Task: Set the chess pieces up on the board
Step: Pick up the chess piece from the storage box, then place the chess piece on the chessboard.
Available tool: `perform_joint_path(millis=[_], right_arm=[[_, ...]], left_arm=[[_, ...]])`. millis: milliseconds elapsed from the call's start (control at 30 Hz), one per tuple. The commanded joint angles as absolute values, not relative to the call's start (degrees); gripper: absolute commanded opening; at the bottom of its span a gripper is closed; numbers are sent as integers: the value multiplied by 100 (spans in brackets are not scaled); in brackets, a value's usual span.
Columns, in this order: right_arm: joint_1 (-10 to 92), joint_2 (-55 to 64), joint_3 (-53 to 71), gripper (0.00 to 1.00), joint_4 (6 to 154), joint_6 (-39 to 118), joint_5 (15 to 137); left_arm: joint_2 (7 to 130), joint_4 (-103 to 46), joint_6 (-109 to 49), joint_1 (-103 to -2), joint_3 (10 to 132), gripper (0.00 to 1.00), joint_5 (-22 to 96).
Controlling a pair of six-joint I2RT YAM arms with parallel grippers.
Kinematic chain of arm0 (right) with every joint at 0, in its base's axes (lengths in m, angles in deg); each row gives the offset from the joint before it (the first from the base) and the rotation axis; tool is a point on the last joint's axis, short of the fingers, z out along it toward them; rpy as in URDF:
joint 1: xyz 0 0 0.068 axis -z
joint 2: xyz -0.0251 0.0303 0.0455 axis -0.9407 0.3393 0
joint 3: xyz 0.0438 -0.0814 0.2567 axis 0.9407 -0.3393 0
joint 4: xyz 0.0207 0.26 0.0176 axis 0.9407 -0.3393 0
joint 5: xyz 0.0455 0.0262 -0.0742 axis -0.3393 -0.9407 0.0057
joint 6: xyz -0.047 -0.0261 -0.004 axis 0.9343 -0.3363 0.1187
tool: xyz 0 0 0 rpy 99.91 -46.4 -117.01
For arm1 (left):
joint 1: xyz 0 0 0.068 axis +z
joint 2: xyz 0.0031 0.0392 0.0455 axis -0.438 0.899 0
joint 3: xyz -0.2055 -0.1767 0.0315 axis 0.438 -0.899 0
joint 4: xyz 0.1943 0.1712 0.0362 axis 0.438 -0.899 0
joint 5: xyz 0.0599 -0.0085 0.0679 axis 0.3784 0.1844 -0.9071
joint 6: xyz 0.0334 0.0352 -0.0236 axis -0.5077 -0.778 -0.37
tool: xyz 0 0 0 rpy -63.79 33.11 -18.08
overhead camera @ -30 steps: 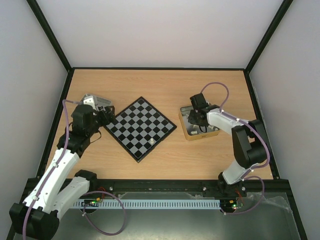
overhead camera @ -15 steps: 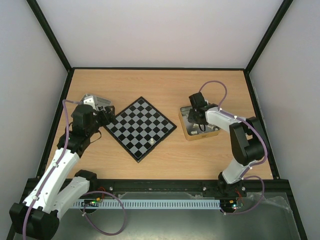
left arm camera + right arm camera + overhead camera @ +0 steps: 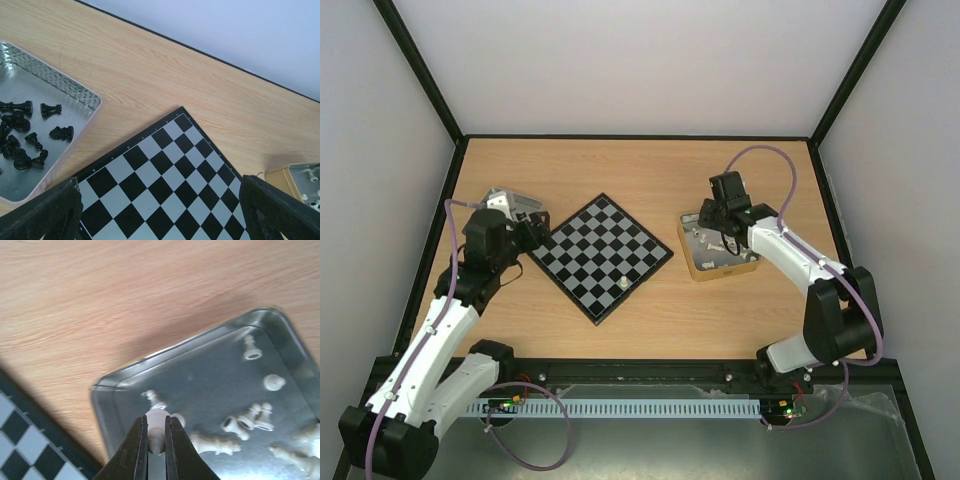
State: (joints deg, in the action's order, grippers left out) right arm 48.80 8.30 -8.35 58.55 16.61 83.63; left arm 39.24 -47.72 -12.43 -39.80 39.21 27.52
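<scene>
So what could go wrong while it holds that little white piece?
The right gripper holds the white piece by a narrow pinch, so it could slip or twist out on the way to the board. It could also bump the loose pieces lying close by in the tray, or the lone piece on the board.

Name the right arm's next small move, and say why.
Probably lift clear and swing left toward the board: the right gripper is shut on a white chess piece over the metal tray, and the board holds just one standing piece, so most squares look free.
</scene>
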Motion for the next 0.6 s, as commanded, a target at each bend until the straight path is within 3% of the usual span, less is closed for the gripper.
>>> perform_joint_path(millis=[0,267,567], right_arm=[[4644,533,-604,5,5754,1677,7750],[3451,701,-137,5,5671,1672,7377],[1813,1371,382,5,5523,1641,7841]], left_arm=[[3848,-4666,-1216,-3986,4016,87,2787],[3798,-4657,-1190,-3985,4003,87,2797],[3677,-4748,-1174,-3986,3987,87,2623]])
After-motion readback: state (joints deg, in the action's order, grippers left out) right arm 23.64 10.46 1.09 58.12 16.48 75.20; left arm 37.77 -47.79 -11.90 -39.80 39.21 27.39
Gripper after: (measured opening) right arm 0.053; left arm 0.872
